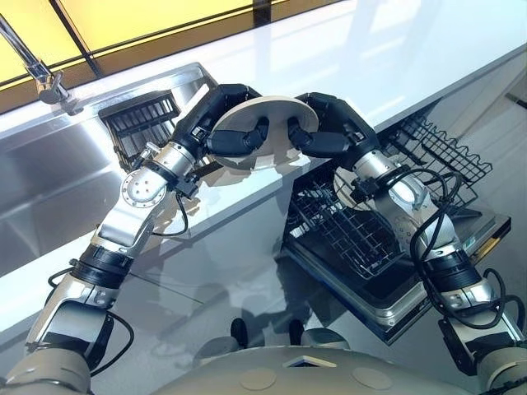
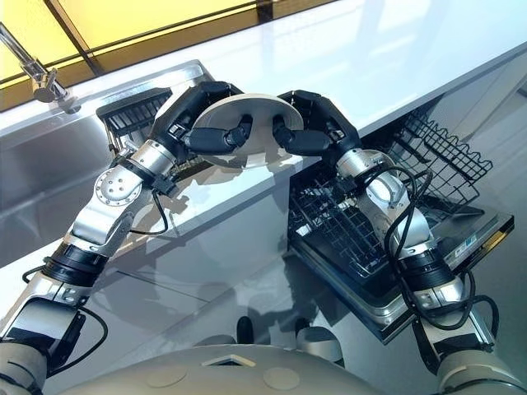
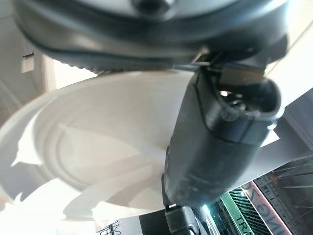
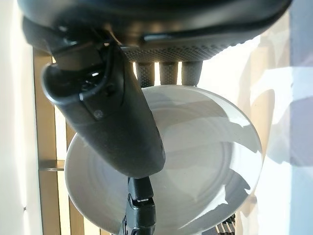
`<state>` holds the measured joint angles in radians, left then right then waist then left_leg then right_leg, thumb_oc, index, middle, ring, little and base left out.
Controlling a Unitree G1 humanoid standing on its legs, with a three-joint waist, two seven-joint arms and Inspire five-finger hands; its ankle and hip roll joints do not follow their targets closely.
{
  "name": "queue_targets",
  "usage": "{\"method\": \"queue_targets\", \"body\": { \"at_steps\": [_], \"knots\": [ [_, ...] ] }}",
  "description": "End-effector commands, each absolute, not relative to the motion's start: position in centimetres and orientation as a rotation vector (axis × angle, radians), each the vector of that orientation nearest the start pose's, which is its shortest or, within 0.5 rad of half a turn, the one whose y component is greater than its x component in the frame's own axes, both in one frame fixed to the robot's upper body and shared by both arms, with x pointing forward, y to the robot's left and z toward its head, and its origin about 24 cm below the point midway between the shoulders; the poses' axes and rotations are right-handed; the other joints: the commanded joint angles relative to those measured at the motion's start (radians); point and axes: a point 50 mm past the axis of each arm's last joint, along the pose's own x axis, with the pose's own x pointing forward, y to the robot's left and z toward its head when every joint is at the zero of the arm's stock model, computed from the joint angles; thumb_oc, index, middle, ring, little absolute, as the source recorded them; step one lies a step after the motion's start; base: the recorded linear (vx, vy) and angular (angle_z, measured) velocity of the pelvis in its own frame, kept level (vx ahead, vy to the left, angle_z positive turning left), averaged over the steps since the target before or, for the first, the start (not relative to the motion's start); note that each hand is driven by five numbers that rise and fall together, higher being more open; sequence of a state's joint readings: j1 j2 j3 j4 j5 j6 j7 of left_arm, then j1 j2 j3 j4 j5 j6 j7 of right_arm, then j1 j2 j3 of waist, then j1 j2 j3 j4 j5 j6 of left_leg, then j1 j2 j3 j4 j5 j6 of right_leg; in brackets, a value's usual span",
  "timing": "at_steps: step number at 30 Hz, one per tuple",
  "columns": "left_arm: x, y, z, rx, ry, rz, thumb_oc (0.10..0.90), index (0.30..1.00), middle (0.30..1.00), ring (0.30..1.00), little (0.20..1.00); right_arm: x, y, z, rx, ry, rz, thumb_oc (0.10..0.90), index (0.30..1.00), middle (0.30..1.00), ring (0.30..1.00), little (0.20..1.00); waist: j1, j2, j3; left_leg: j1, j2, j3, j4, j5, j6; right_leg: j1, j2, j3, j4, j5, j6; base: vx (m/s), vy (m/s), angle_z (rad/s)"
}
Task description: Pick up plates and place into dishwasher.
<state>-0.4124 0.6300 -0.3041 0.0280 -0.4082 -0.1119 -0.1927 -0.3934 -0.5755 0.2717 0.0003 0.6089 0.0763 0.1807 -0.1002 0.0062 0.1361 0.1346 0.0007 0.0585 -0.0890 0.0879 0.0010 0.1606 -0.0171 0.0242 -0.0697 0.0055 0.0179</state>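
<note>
My left hand and right hand both clasp the plate, up-left of the dishwasher rack. Mid-carry; next I must swing it over the rack and lower it in.

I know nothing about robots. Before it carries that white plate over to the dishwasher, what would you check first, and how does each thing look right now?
1. Both hands on the plate: ok. The left hand and the right hand each pinch an opposite edge, with a thumb across its face.
2. Plate off the counter: ok. It looks lifted and tilted.
3. Dishwasher open: ok. Its door is down and the lower rack is pulled out.
4. Room in the lower rack: ok. I see only one plate in it.
5. Grip firm enough for one hand to let go: cannot tell.
</note>
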Motion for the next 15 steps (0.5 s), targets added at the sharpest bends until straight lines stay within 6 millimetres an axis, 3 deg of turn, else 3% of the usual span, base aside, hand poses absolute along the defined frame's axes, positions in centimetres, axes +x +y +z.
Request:
{"method": "queue_targets", "body": {
  "at_steps": [1, 2, 4, 6, 10, 15],
  "knots": [
    [30.6, 13.1, 15.2, 0.294, -0.365, -0.666, 0.125, 0.321, 0.321, 0.321, 0.225, 29.6, -11.7, 18.4, 0.052, -0.367, 0.788, 0.1, 0.3, 0.3, 0.3, 0.2, 0.004, -0.003, -0.055, 0.01, -0.001, 0.017, 0.032, -0.108, 0.021, -0.062, 0.042, -0.039, 0.079, -0.038, 0.029, 0.0, -0.002, -0.03],
    [30.7, 13.2, 15.2, 0.294, -0.366, -0.658, 0.262, 0.439, 0.439, 0.439, 0.362, 29.6, -11.8, 18.4, 0.05, -0.367, 0.786, 0.1, 0.3, 0.3, 0.3, 0.2, 0.004, -0.003, -0.055, 0.01, 0.0, 0.017, 0.033, -0.108, 0.021, -0.062, 0.042, -0.04, 0.08, -0.038, 0.029, 0.0, -0.003, -0.04],
    [30.8, 13.8, 15.3, 0.279, -0.37, -0.606, 0.8, 0.9, 0.9, 0.9, 0.9, 29.7, -12.4, 18.6, 0.029, -0.394, 0.739, 0.1, 0.3, 0.3, 0.3, 0.2, 0.005, -0.006, -0.054, 0.011, 0.001, 0.016, 0.033, -0.107, 0.021, -0.061, 0.043, -0.042, 0.079, -0.039, 0.027, 0.01, -0.008, -0.03],
    [30.7, 14.1, 15.4, 0.258, -0.383, -0.573, 0.8, 0.9, 0.9, 0.9, 0.9, 29.7, -12.9, 19.1, 0.014, -0.431, 0.681, 0.1, 0.3, 0.3, 0.3, 0.2, 0.007, -0.007, -0.052, 0.01, 0.002, 0.015, 0.035, -0.107, 0.019, -0.06, 0.043, -0.043, 0.079, -0.04, 0.026, 0.0, -0.004, -0.02],
    [30.1, 15.0, 16.2, 0.154, -0.466, -0.454, 0.8, 0.9, 0.9, 0.9, 0.9, 29.2, -14.8, 22.0, -0.14, -0.655, 0.416, 0.1, 0.3, 0.3, 0.3, 0.2, 0.011, -0.005, -0.049, 0.007, 0.003, 0.007, 0.035, -0.106, 0.017, -0.061, 0.045, -0.042, 0.08, -0.041, 0.022, 0.0, 0.0, 0.0],
    [29.4, 15.4, 18.2, 0.122, -0.557, -0.382, 0.8, 0.9, 0.9, 0.9, 0.9, 28.6, -15.5, 23.4, -0.149, -0.721, 0.315, 0.1, 0.3, 0.3, 0.3, 0.2, 0.019, 0.001, -0.044, 0.001, 0.002, -0.006, 0.041, -0.109, 0.016, -0.063, 0.042, -0.048, 0.087, -0.049, 0.019, -0.01, 0.009, 0.0]
  ]
}}
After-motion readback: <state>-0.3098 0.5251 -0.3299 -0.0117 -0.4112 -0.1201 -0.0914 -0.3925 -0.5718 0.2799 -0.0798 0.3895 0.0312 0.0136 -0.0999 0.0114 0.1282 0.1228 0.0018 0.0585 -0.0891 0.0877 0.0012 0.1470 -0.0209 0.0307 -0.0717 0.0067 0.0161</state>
